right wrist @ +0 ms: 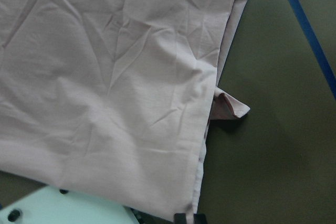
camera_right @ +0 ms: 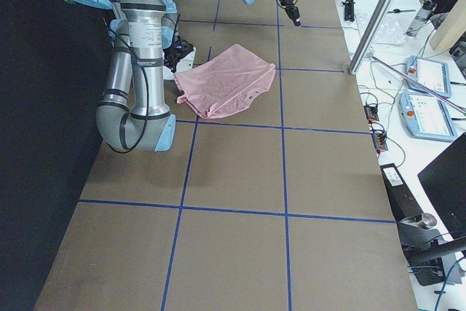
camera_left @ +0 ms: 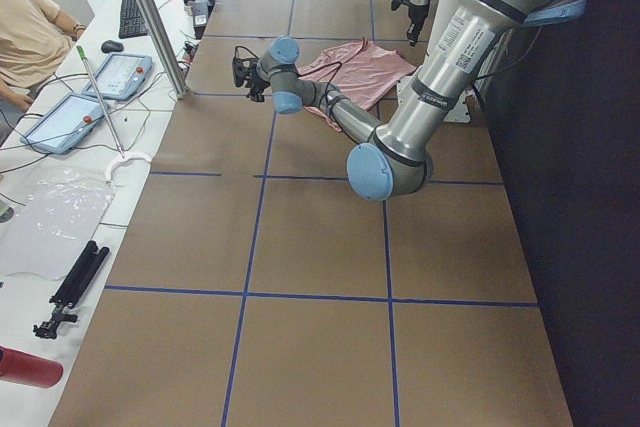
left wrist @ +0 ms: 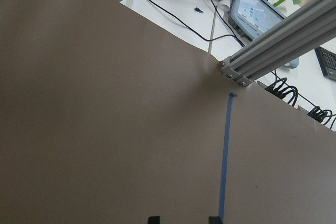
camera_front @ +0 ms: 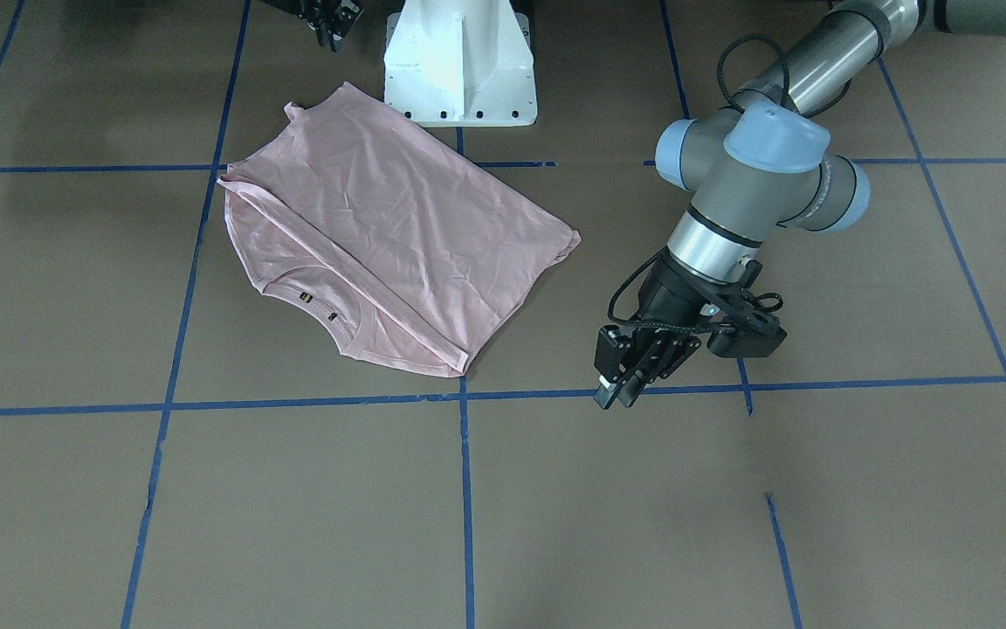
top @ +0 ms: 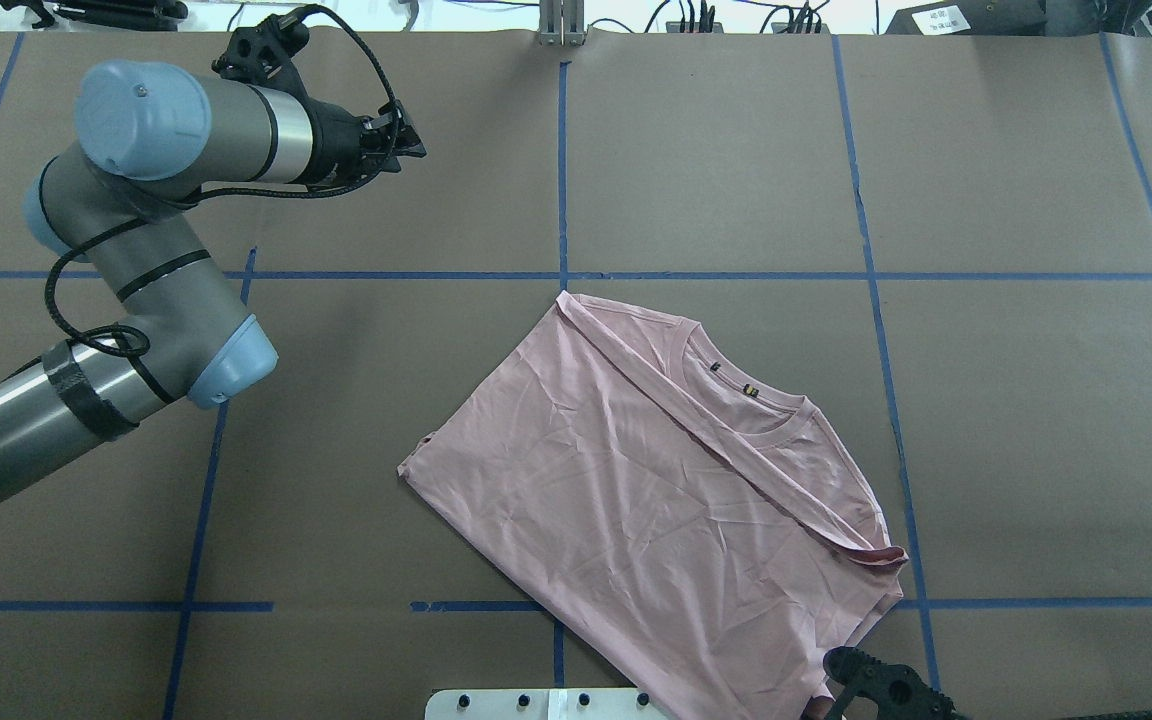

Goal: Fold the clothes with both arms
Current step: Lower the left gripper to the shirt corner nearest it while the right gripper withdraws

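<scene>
One pink T-shirt (top: 636, 480) lies on the one worktop (camera_front: 293, 507). There are two robot arms, the left arm (top: 166, 290) and the right arm (camera_right: 138, 56), and one white pedestal base (camera_front: 459, 65). Beside the worktop sit two control tablets (camera_left: 118, 75) and one keyboard (camera_left: 132, 15).

Cropped at the bottom edge
Overhead, the frame cuts off most of the right claw (top: 881, 685) and the T-shirt (top: 656, 480) at its lowest corner.
</scene>
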